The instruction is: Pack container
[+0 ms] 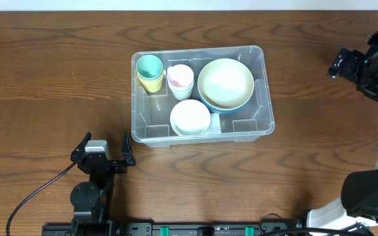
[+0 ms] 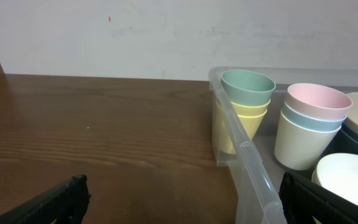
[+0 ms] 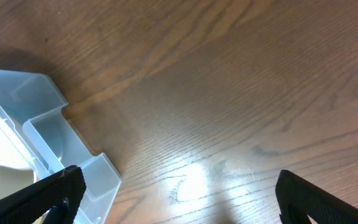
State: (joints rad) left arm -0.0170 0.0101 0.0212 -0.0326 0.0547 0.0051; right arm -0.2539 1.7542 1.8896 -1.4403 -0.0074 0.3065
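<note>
The clear plastic container (image 1: 260, 124) sits mid-table. Inside are a green cup stacked on yellow cups (image 1: 150, 71), a pink cup stack (image 1: 180, 80), a cream bowl on blue bowls (image 1: 226, 84) and a white bowl (image 1: 190, 117). My left gripper (image 1: 105, 148) is open and empty above the table by the container's front left corner; its wrist view shows the container's rim (image 2: 247, 162) and the cups (image 2: 246, 99). My right gripper (image 1: 354, 67) is open and empty, raised at the far right; its wrist view shows a container corner (image 3: 48, 124).
The brown wooden table (image 1: 58, 78) surrounds the container. A cable (image 1: 31, 196) runs from the left gripper toward the front left edge. The right arm base (image 1: 373, 193) stands at the front right.
</note>
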